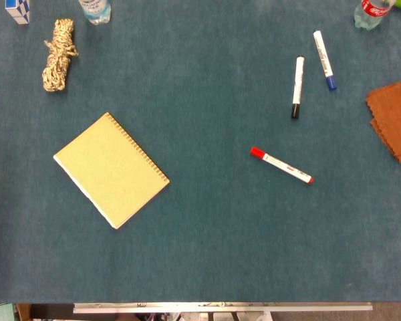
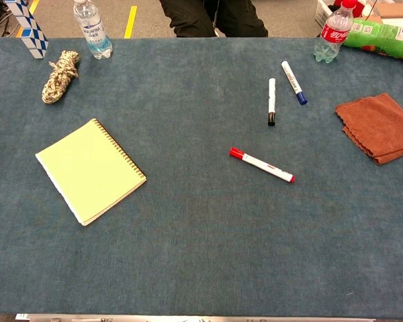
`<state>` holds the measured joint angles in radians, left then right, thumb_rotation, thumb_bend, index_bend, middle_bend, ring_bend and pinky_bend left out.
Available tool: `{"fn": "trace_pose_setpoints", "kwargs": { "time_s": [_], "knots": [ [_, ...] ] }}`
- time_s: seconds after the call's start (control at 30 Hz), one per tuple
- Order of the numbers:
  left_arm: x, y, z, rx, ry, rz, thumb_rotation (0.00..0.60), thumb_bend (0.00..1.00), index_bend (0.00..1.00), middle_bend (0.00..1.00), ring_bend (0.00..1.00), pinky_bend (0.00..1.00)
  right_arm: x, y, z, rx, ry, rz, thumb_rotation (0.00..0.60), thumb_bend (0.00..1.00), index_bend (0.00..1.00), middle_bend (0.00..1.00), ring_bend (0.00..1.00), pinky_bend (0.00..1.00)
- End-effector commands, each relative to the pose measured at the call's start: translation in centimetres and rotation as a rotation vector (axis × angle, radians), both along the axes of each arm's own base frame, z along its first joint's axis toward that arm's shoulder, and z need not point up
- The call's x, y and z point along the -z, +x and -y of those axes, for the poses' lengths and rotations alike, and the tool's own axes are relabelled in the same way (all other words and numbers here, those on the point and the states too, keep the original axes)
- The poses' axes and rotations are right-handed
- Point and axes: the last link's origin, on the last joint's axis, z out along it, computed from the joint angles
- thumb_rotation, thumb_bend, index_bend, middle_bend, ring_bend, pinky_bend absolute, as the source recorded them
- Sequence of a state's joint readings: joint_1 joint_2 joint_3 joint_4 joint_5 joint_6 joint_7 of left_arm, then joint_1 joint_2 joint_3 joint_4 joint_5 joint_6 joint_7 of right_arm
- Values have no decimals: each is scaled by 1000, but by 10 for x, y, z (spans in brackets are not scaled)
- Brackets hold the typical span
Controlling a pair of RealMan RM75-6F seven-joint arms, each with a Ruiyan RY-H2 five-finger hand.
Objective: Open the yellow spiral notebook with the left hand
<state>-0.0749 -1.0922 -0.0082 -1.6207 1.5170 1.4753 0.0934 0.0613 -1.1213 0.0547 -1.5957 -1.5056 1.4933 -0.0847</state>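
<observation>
The yellow spiral notebook (image 1: 111, 170) lies closed and flat on the blue table (image 1: 207, 247), left of centre, turned at an angle. Its wire spiral runs along the upper right edge. In the chest view the notebook (image 2: 89, 170) sits at the left, cover up, with its white page edges showing along the lower left side. Neither hand appears in either view.
A coiled rope (image 1: 58, 55) lies at the far left, with a water bottle (image 2: 93, 29) and a blue-and-white box (image 2: 28, 27) behind it. A red marker (image 1: 281, 165), a black marker (image 1: 298, 87) and a blue marker (image 1: 324, 60) lie right of centre. A brown cloth (image 2: 378, 127) and another bottle (image 2: 332, 32) sit at the right.
</observation>
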Motion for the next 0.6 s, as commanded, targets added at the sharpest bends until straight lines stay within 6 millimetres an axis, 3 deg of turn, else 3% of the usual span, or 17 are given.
{"fn": "trace_pose_setpoints", "kwargs": {
  "time_s": [0.03,0.33,0.6],
  "knots": [
    [2,1,-1,7,-11,2,600,359,198,176,118,145,-1,-1,1,-1,-1,-1,600,114,317,334,243,311],
    [9,5,-8,68,-81,1,600,360,198,176,118,145,-15,3,10,-12,-39,-6,600,114,317,334,243,311],
    [30,-2,-36,200,-258,7,600,359,198,176,118,145,-23,13,21,-30,-53,-10,600,114,317,334,243,311]
  ]
}}
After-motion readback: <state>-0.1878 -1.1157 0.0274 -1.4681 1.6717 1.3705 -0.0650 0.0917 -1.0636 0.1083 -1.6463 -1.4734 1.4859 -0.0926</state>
